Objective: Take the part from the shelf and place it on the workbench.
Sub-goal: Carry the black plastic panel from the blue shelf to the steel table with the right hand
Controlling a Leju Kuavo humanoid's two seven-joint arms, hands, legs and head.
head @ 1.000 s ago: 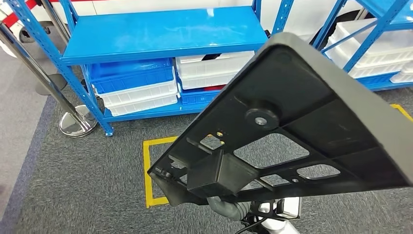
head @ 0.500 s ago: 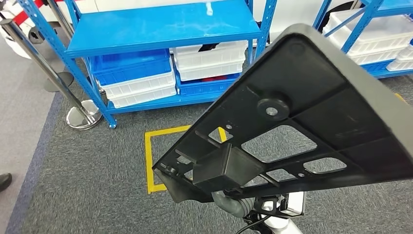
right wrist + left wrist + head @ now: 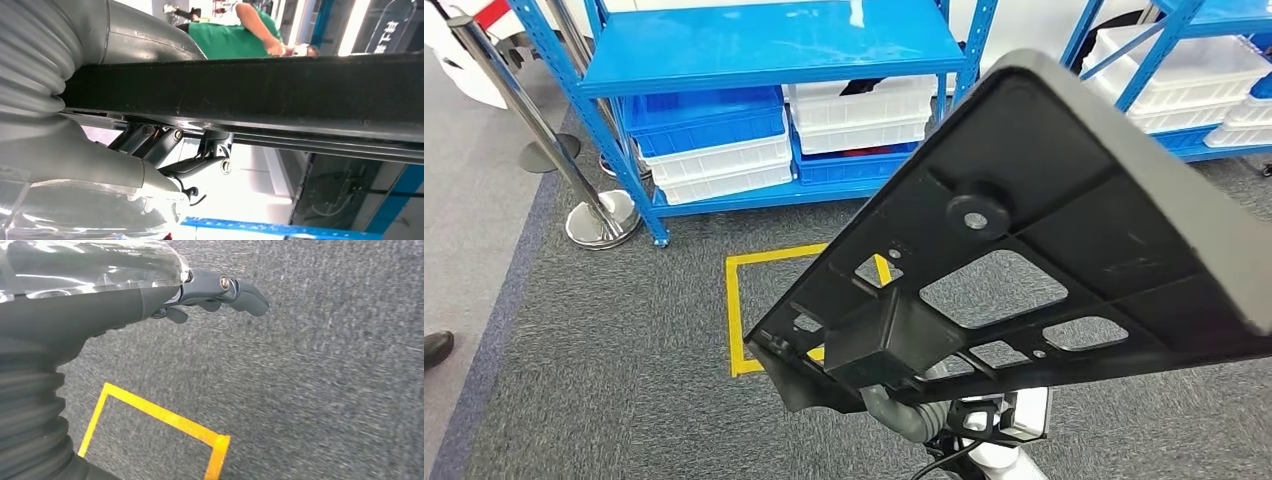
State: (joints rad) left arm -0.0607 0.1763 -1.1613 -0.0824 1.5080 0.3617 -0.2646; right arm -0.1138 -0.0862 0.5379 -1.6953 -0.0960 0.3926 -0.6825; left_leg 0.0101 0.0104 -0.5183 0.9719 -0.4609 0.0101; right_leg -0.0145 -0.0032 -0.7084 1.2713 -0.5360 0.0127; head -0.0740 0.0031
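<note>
1. The right hand is gripping the part from underneath. In the right wrist view its fingers are pressing against the lower face of the black edge while the grey thumb is sitting on the other side, so the edge is pinched between them.
2. The part, a large black ribbed plastic panel with cut-outs, is being carried tilted and high in front of the body, off the blue shelf and well above the grey carpet. It is probably held so to keep its long edge away from the shelf posts and the floor while the robot is walking.
3. The left hand is hanging over the carpet beside the yellow floor marking, holding nothing, fingers loosely apart and slightly curled, likely because one hand is enough to carry the panel.
4. No bench is showing, so the carrying step is looking unfinished, and placing is yet to come.
5. White and blue bins are sitting stacked on the shelf's lower level.
</note>
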